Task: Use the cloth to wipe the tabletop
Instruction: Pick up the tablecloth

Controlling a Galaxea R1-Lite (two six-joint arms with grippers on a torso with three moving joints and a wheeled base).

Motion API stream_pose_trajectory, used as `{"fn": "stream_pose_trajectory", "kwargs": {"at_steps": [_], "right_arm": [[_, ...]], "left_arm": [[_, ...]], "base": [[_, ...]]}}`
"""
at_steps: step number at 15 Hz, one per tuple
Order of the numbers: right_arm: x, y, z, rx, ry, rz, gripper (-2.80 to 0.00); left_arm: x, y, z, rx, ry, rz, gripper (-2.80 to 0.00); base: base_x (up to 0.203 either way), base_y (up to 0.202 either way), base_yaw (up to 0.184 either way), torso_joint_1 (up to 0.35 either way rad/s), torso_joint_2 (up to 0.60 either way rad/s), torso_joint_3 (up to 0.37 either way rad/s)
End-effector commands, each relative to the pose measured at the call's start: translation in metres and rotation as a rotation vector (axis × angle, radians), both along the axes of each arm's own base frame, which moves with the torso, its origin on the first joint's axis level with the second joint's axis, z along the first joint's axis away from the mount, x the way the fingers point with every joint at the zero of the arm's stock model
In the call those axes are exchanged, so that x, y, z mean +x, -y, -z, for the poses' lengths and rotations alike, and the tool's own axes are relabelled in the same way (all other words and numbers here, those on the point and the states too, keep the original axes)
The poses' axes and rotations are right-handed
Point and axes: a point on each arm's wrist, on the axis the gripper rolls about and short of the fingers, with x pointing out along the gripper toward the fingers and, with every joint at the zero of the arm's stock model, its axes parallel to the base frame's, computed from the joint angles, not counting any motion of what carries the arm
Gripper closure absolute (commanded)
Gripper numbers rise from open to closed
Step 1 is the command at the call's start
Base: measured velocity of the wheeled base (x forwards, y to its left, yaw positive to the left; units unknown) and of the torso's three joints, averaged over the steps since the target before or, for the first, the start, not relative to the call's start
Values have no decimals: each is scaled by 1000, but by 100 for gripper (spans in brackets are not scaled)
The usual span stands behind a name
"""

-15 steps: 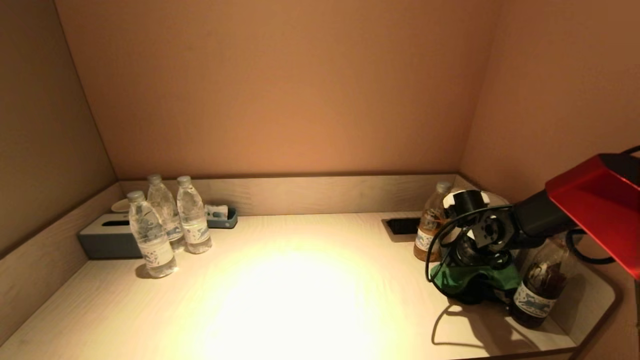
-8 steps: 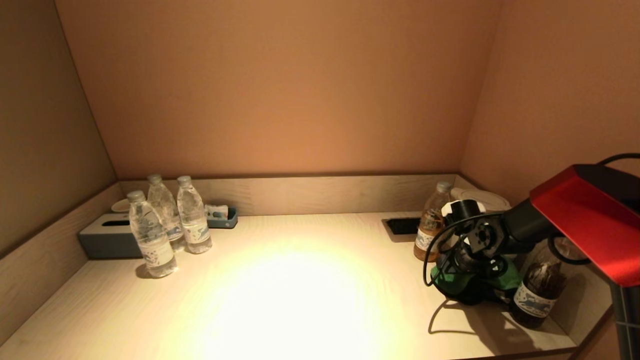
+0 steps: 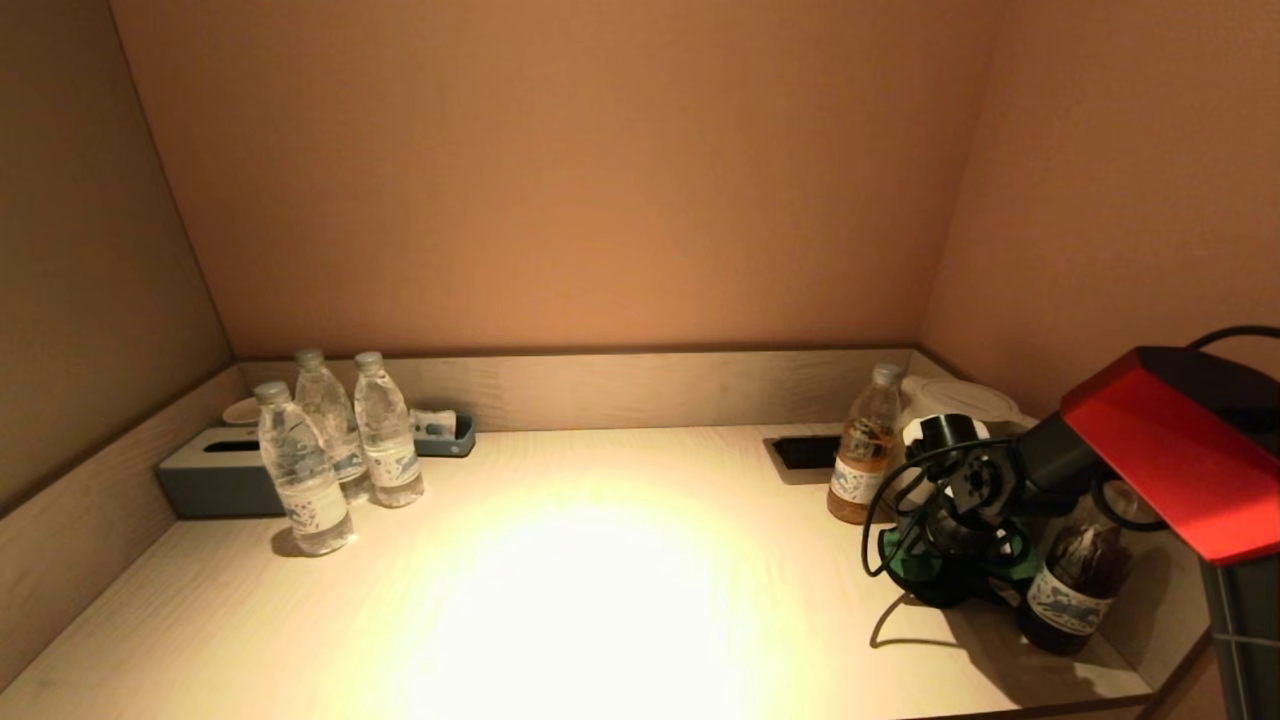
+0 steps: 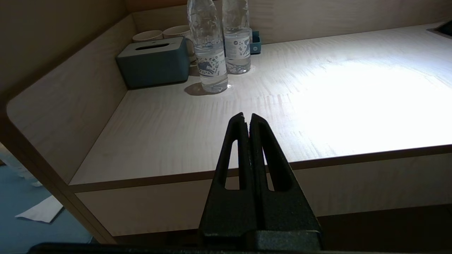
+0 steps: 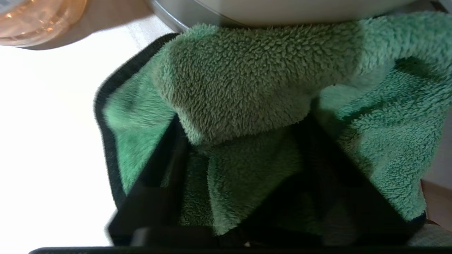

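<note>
The green cloth (image 3: 897, 556) lies bunched on the pale wooden tabletop (image 3: 600, 580) at the right, between two drink bottles. My right gripper (image 3: 945, 575) is pressed down into it. In the right wrist view the black fingers (image 5: 155, 176) stand wide apart, with a thick fold of the cloth (image 5: 247, 77) bunched between them. My left gripper (image 4: 247, 118) is shut and empty. It hangs just off the table's front edge and is out of the head view.
A tea bottle (image 3: 860, 450) stands behind-left of the cloth, a dark bottle (image 3: 1075, 585) to its right, and a white kettle (image 3: 960, 400) behind. A black cable slot (image 3: 805, 452) sits in the tabletop. Three water bottles (image 3: 300, 470) and a grey tissue box (image 3: 210, 475) stand at the back left.
My right arm has shifted a little to the right and lower. The cloth now sits lower and more hidden under the gripper. The left arm has not moved.
</note>
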Motion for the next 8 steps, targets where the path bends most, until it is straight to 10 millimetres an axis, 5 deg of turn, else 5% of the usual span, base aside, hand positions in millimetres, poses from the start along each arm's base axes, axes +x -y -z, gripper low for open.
{"fn": "stream_pose_trajectory", "kwargs": {"at_steps": [1, 6, 8], "right_arm": [[-1, 1, 2, 5, -8, 2, 0], [-8, 0, -15, 34, 27, 11, 0], [-17, -7, -53, 71, 117, -6, 0]], "left_arm": [[0, 0, 0, 1, -1, -1, 0], [0, 0, 0, 1, -1, 1, 0], [0, 0, 0, 1, -1, -1, 0]], "base": [[0, 0, 0, 0, 0, 0], [0, 0, 0, 0, 0, 0], [0, 0, 0, 0, 0, 0]]}}
